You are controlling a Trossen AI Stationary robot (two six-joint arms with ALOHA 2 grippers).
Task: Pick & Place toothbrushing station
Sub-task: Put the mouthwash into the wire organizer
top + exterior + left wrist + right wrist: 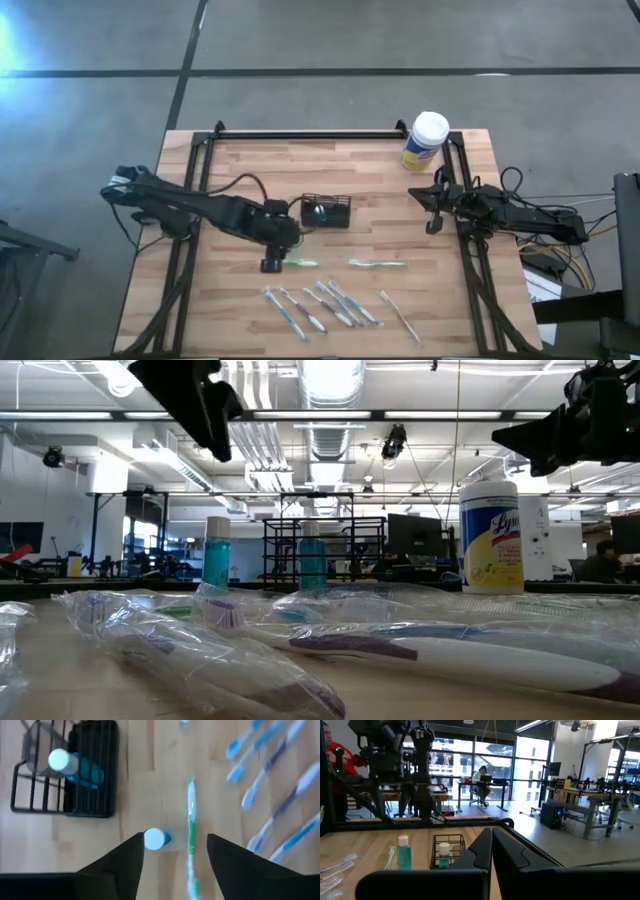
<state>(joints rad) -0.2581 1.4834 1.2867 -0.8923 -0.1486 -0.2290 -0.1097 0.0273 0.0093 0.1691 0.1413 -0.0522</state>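
The black wire-mesh basket (326,211) stands at the table's middle with one white-capped teal tube (64,761) upright inside. A second white-capped teal tube (154,839) stands upright on the table, near-left of the basket. My left gripper (175,837) is open and hangs well above this tube (216,565), apart from it. A green toothbrush (300,263) lies flat beside the tube, and another green one (378,264) lies to its right. Several wrapped toothbrushes (320,305) lie near the front edge. My right gripper (428,200) is shut and waits at the right.
A white-lidded, yellow-labelled canister (428,140) stands at the far right corner, behind my right gripper. Black rails (300,133) run along the table's far edge and sides. Bare wood shows between the basket and the canister. People sit and stand in the room beyond.
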